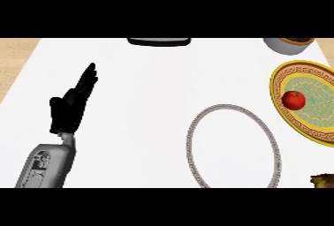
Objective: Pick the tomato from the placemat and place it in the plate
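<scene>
On the white table (150, 88), red tomato (294, 100) resting on the yellow patterned placemat (313, 128) at right, white plate (233, 148) with grey rim alongside, left hand (73, 103) at left, fingers straight and together, wooden floor (16, 53) beyond.

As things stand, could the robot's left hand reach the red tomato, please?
Probably not easily: the open left hand rests at the view's left, while the round red tomato lies on the yellow patterned placemat at the far right, beyond the white grey-rimmed plate.
</scene>
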You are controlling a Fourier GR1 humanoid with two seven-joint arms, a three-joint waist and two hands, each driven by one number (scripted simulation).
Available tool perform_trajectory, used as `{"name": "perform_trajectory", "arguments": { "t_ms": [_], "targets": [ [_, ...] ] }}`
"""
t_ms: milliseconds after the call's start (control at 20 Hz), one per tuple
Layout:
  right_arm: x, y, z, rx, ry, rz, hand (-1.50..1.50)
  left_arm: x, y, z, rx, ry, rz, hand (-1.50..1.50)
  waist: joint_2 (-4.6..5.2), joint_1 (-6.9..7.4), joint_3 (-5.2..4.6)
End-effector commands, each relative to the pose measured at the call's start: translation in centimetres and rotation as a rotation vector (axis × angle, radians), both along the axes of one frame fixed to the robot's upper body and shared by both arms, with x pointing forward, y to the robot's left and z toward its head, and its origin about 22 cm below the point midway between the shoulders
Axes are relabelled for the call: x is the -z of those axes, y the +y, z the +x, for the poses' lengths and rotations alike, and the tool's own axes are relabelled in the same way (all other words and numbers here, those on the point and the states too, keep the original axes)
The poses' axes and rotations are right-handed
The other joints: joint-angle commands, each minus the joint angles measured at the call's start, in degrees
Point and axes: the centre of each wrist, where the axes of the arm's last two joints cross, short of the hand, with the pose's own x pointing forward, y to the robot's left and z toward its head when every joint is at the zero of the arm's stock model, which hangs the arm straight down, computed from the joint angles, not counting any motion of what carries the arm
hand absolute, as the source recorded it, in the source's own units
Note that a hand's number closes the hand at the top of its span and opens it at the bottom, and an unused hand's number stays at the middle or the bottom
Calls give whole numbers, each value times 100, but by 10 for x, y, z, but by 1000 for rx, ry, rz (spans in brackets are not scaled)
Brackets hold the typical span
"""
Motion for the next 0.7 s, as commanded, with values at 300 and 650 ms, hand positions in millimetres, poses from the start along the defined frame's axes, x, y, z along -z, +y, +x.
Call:
{"name": "perform_trajectory", "arguments": {
  "t_ms": [300,650],
  "targets": [
    [-6,-26,-36,-68,-2,10,-150,1,2,1,-6,-10,-1,0,43,0,32],
    [4,-27,-44,-35,-10,46,-150,-3,2,2,3,-15,-12,0,70,12,66]
  ]
}}
